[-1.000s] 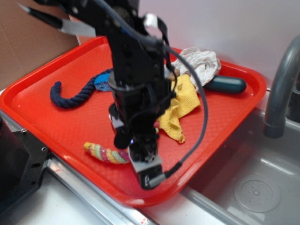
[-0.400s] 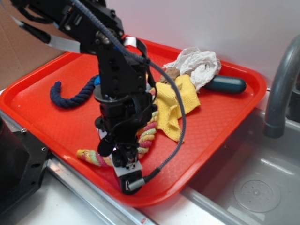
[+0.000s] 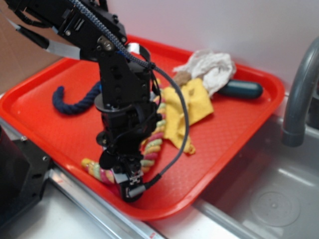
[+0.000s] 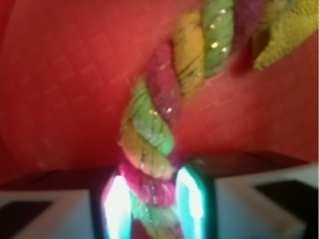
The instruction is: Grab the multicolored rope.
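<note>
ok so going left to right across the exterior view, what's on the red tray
navy rope → multicolored rope, with the tool down over its near end → yellow cloth → white crumpled rag → dark teal object, all on the red tray

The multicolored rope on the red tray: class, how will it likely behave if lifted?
The multicolored rope already curves, so it probably flops and droops either side of the pincer. Its thick twisted fibres look soft and grippy, unlikely to slip. It probably drags across the tray rather than rolling.
</note>
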Robot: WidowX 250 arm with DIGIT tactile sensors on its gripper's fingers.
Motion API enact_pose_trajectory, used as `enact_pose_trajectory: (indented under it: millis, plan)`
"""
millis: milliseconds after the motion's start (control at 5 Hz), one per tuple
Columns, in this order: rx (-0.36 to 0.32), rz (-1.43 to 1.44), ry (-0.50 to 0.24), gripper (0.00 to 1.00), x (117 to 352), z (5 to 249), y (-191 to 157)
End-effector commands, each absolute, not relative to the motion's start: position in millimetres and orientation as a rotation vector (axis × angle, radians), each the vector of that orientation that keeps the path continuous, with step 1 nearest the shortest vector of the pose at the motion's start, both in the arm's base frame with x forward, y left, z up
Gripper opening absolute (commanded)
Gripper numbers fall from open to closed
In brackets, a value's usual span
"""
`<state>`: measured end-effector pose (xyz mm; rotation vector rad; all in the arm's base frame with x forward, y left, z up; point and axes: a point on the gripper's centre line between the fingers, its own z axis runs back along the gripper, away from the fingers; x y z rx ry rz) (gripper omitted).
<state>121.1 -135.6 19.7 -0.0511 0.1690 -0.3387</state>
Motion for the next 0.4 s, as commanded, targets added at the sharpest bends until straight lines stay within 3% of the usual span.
enact_pose_trajectory:
  millis: [0, 200]
  plan:
    - [0.004, -0.360, 0.118, 0.00, 133, 68, -145]
    - [0.046, -0.217, -0.058, 0.00, 158, 120, -112]
